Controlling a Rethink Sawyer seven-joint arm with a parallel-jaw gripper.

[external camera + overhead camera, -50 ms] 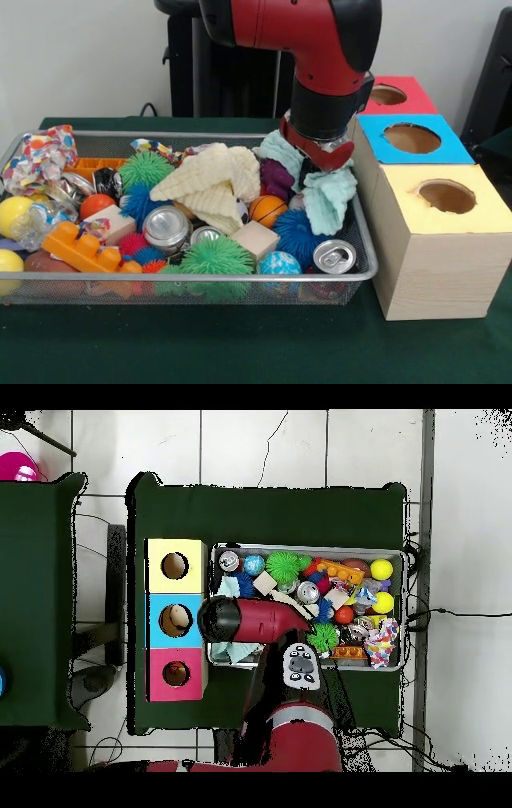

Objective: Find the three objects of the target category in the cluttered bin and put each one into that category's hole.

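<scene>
A wire mesh bin (192, 278) holds mixed clutter. My gripper (320, 160) is low over its right end, pressed into a mint green cloth (330, 198) beside a purple toy (276, 178). The cloth and wrist hide how the gripper stands. A cream waffle cloth (210, 186) lies in the middle. Right of the bin stand three boxes with round holes: yellow (480, 212) nearest, blue (456, 148), then red (420, 100). In the overhead view the arm (245, 621) covers the bin's left end, with mint cloth (240, 652) showing beside it.
Metal cans (334, 256) (166, 228), spiky green (216, 258) and blue balls (298, 234), a small basketball (266, 210), wooden blocks (254, 238), an orange brick (80, 248), yellow balls (14, 214) and a patterned cloth (44, 156) fill the bin. Green cloth covers the table (240, 344).
</scene>
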